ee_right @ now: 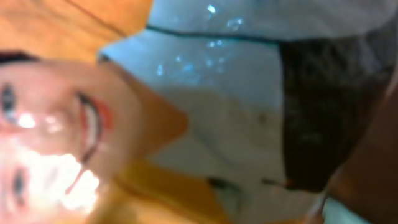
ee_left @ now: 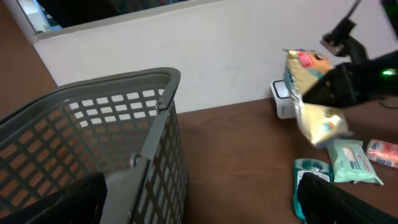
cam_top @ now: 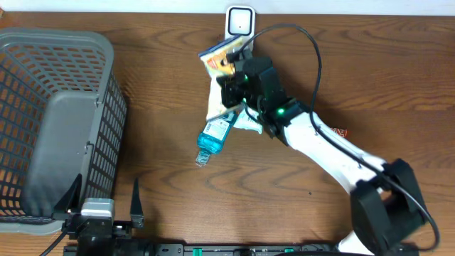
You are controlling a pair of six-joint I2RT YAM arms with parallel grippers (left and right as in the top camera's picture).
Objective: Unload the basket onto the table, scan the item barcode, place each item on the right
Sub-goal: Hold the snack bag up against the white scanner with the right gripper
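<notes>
- Snack packet (cam_top: 219,58): the item in hand, held clear of the table (cam_top: 370,64) at the far centre, upper edge just in front of the scanner (cam_top: 240,21); contact with it not resolvable.
- Right gripper (cam_top: 231,75): clamped shut on the packet's lower half, arm reaching in from the near right.
- Right wrist view: filled by blurred printed wrapper at very close range; no barcode legible there or in either other view.
- Left gripper (cam_top: 105,200): jaws spread wide, holding nothing, parked at the near left beside the basket (cam_top: 106,43).
- Bottle (cam_top: 215,135) and wipes pack (ee_left: 354,163): lying on the table just nearer than the raised packet, with a small red packet (ee_left: 384,152) further right; none touched by either gripper.
- Done, judging by the layout: item chosen, gripped, raised and brought to the scanner.
- In progress, as a judgement: presentation of the packet's face to the scanner window; no visible sign of a completed read, so scan neither confirmed nor ruled out.
- Left to do, probably: slight turning or tilting of the packet until the barcode faces the window, then release somewhere apart from the goods on the table, the basket at the left being a plausible place.
</notes>
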